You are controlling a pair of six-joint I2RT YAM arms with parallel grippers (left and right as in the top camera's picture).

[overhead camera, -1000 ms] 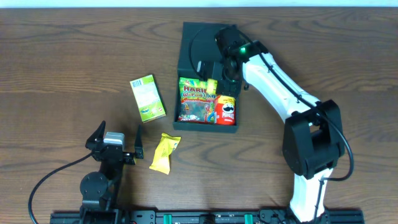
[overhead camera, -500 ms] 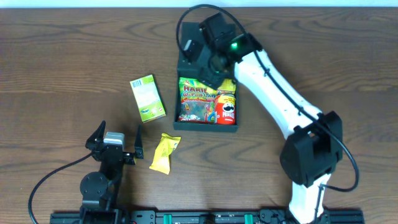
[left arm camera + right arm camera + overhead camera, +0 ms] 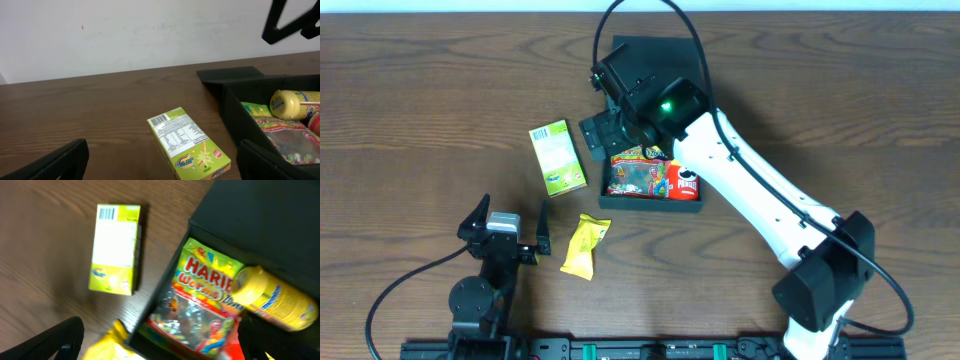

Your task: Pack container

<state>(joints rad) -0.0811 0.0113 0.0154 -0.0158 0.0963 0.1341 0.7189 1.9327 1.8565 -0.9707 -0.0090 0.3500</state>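
The container (image 3: 653,204) is a black box with its flap lid lying open behind it. It holds a Haribo bag (image 3: 638,172), a red Pringles can (image 3: 686,183) and a yellow bottle (image 3: 274,300). My right gripper (image 3: 605,97) hovers open and empty above the box's left edge. Its view looks down on the container (image 3: 260,220), the Haribo bag (image 3: 200,302) and the light green carton (image 3: 114,248). My left gripper (image 3: 510,226) rests open and empty at the front left. Its view shows the carton (image 3: 192,145) and the container (image 3: 235,107) ahead.
The light green carton (image 3: 558,157) lies flat on the table left of the box. A yellow snack packet (image 3: 585,245) lies in front of it, just right of my left gripper, and shows blurred in the right wrist view (image 3: 112,342).
My right gripper has swung left from over the box's back right part to above its left edge. The left arm and the items have not moved.
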